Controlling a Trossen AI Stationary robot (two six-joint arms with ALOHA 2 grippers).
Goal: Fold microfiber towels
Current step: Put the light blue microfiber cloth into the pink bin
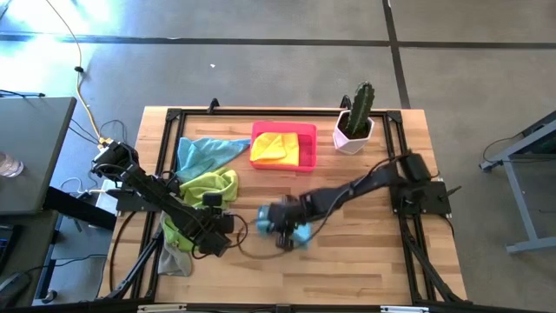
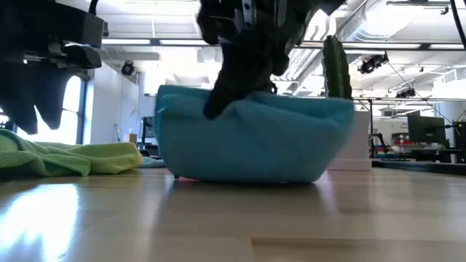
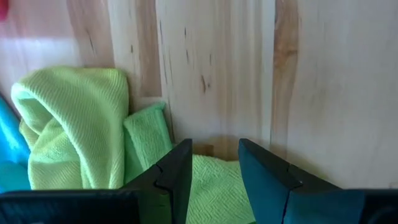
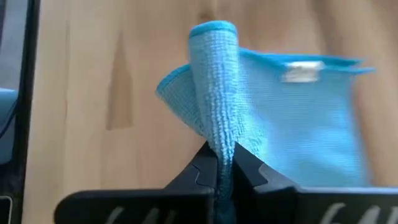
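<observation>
Two dark, cable-strung jointed arms

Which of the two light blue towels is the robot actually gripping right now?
The light blue towel mid-table: the right gripper is pinched shut on a fold of it. The other blue towel lies loose beside the pink tray.

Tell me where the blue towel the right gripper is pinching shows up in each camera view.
High view: blue towel at lower centre, under the right gripper.
Low view: fills the centre, hanging from the gripper.
Left wrist view: not in it.
Right wrist view: upper centre, a fold pinched between the fingers.
Shared landmark: the cactus, behind the towel in the low view.
</observation>
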